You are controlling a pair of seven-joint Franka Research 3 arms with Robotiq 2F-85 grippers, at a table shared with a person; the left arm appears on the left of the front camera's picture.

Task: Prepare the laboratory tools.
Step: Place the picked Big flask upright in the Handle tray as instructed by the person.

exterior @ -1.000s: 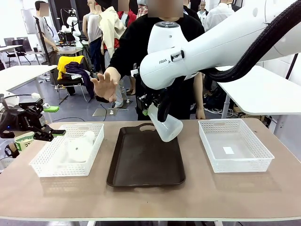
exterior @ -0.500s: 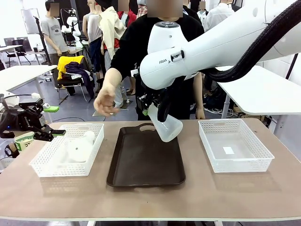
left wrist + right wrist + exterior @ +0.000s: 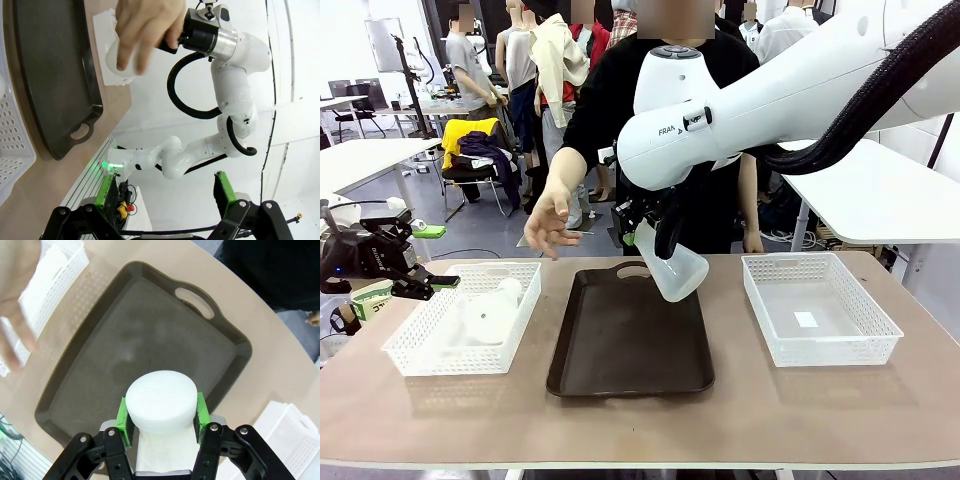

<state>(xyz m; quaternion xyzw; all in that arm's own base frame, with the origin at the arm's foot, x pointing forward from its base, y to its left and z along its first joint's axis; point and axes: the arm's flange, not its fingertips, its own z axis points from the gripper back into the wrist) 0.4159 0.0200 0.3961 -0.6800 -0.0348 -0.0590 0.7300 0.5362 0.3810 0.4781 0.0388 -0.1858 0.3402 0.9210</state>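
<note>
My right gripper (image 3: 658,238) is shut on the neck of a frosted-white flask (image 3: 678,272). The flask hangs tilted above the far end of the dark brown tray (image 3: 630,345). In the right wrist view the flask (image 3: 160,402) sits between the green pads (image 3: 122,416) over the tray (image 3: 125,340). More flasks (image 3: 485,312) lie in the white basket (image 3: 415,355) on the left. My left gripper (image 3: 428,287) hovers open at that basket's left edge, and its fingers (image 3: 222,189) stand wide apart with nothing between them.
A person's hand (image 3: 552,220) hangs above the table's far edge, between the left basket and the tray. A second white basket (image 3: 820,345) at the right holds only a small label. The near strip of the table is bare.
The person's hand has come down from a raised open palm to a lower, relaxed pose near the table's far edge. Neither arm nor the flask has moved.
</note>
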